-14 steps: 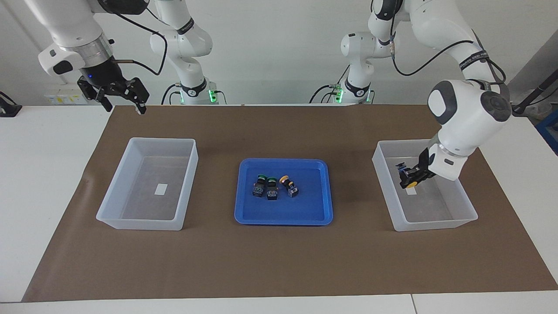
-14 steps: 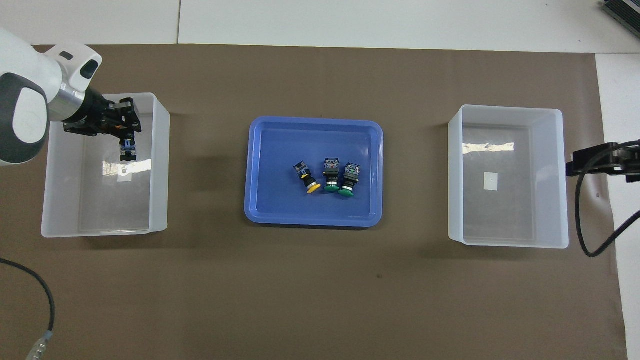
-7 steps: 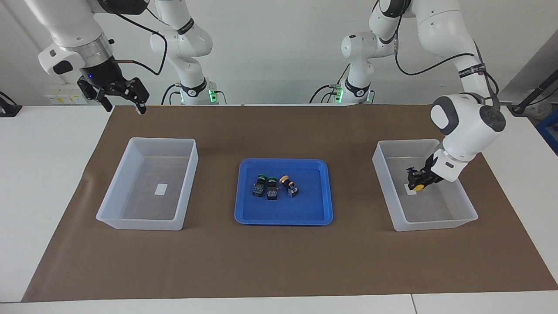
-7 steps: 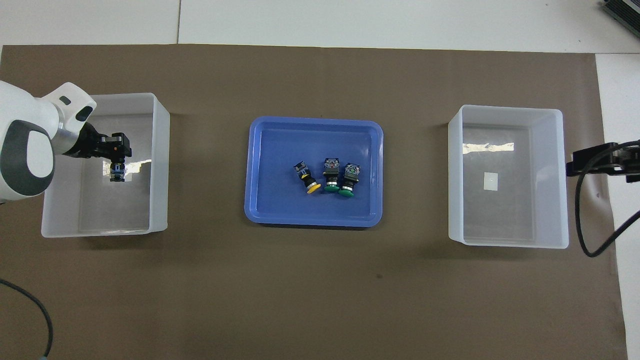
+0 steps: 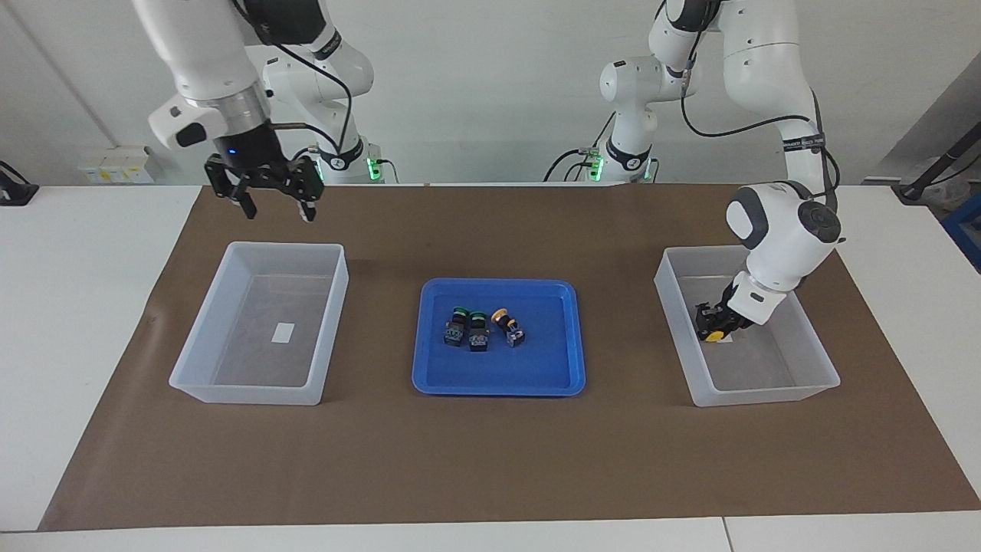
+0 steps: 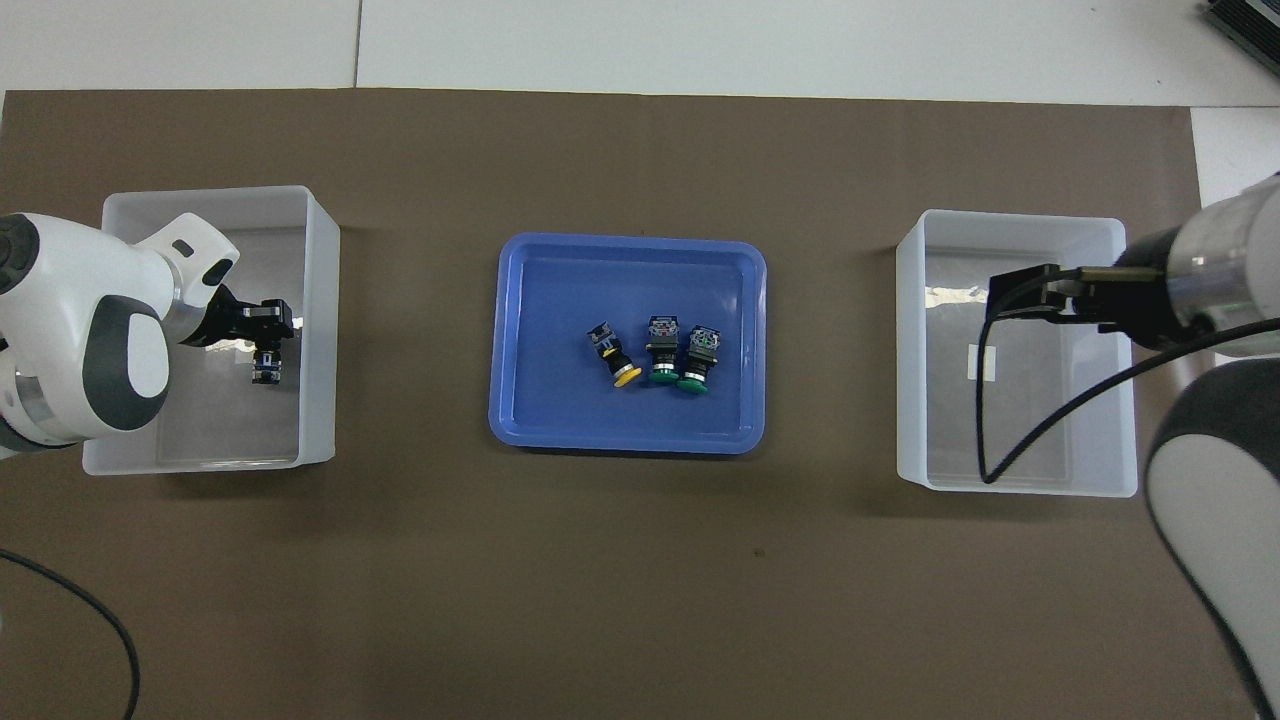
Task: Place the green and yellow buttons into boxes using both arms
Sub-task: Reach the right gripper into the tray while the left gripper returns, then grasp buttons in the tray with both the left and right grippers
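The left gripper point(image 5: 713, 326) is lowering one yellow button point(image 5: 714, 336) into the clear box point(image 5: 674, 337) at its end; whether it is clamped I cannot tell. The right gripper point(image 5: 276, 201), fingers apart, is hanging over the other clear box. Two green buttons point(image 5: 467, 328) and another yellow one point(image 5: 508, 326) are waiting in the blue tray point(image 5: 498, 382).

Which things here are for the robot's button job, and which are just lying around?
For the job:
- yellow button at the left claw, inside a clear box
- yellow button on the tray
- two green buttons
- other clear box
- right claw, up over the other clear box

Just there:
- blue tray
- brown mat
- white table
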